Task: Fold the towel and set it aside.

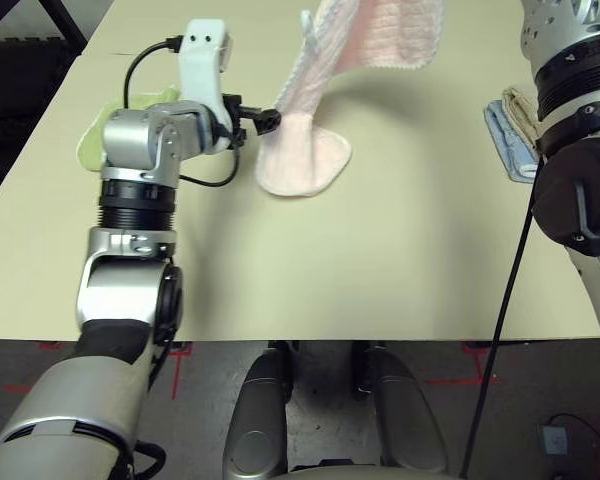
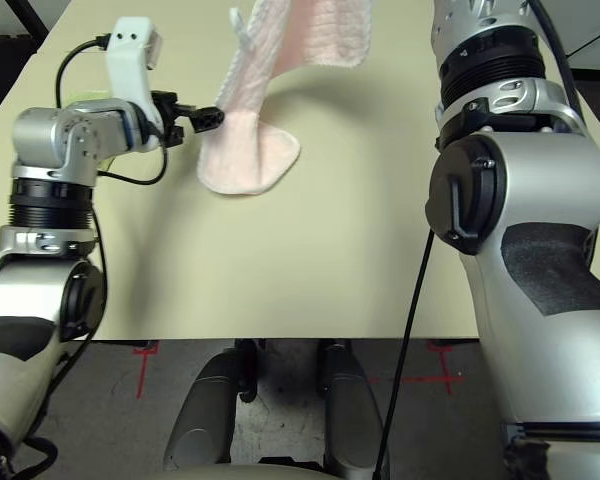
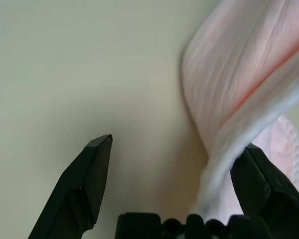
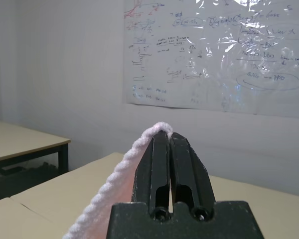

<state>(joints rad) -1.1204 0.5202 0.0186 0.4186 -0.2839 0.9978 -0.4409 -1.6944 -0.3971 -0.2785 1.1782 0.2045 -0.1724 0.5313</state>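
My table [image 1: 360, 270] is a plain cream surface, and past its near edge at the bottom of the head views lies dark floor with red tape marks [image 1: 180, 360]. In my right wrist view a second table [image 4: 20, 139] stands at the left against a pale wall, which carries a whiteboard sheet [image 4: 214, 50] covered in writing.

The towel [image 1: 305, 160] hangs from the top centre of the head view, its long axis running steeply down and slightly leftward. Its rounded lower end rests on the table just left of centre.

My left gripper [image 1: 265, 120], upper left, has its fingers spread wide just beside the hanging cloth. My right gripper [image 4: 169, 149] is clamped tight on the towel's white trim, raised above the table.

A light green towel [image 1: 95, 130] lies behind my left wrist; blue and beige towels [image 1: 510, 130] lie at the right edge.
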